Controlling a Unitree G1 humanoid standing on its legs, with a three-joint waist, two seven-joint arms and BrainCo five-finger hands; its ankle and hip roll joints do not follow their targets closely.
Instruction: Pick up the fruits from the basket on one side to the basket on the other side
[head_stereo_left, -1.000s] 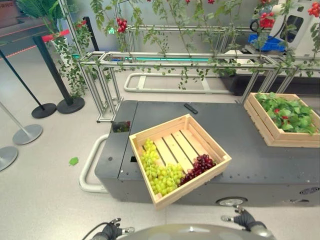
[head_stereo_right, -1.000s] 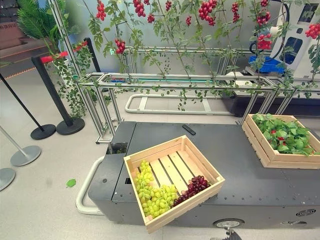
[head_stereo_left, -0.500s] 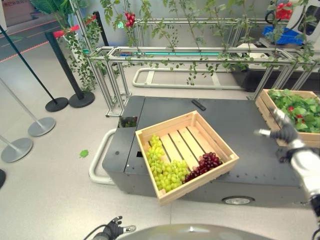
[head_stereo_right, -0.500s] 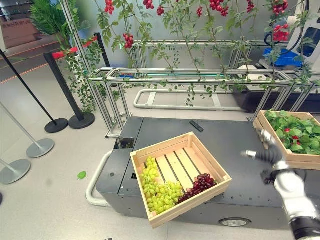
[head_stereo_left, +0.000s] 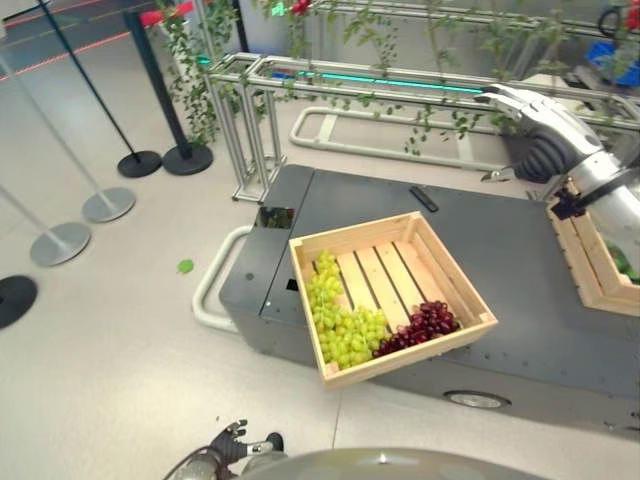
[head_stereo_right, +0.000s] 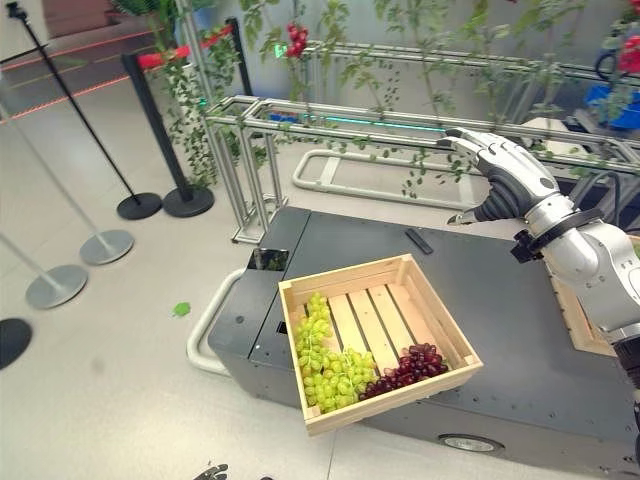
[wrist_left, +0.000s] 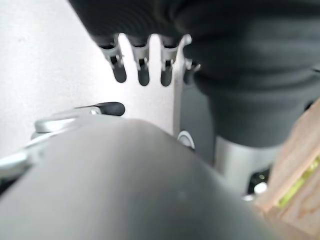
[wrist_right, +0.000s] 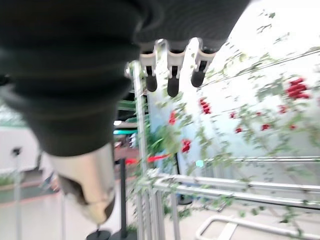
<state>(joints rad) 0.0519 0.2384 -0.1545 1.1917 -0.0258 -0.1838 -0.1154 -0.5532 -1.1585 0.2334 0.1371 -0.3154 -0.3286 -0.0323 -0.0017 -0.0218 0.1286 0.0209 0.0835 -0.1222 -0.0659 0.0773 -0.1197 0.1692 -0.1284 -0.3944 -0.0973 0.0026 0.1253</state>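
A wooden crate sits askew at the front of a grey platform, overhanging its edge. Green grapes lie along the crate's left and front side, and dark red grapes rest in its front right corner. A second wooden crate stands at the platform's right end, cut off by the frame edge. My right hand is raised high over the platform's far right, open and holding nothing. My left hand hangs a little above platform height in front of the platform, its fingers straight.
A black remote lies on the platform behind the grape crate. Beyond it runs an aluminium frame hung with vines and red fruit. Stanchion posts stand on the floor at the left, and a green leaf lies near the platform.
My right arm has come up from below, passed the right crate and now sits high over the platform's far right. The camera has shifted, so the whole scene sits differently.
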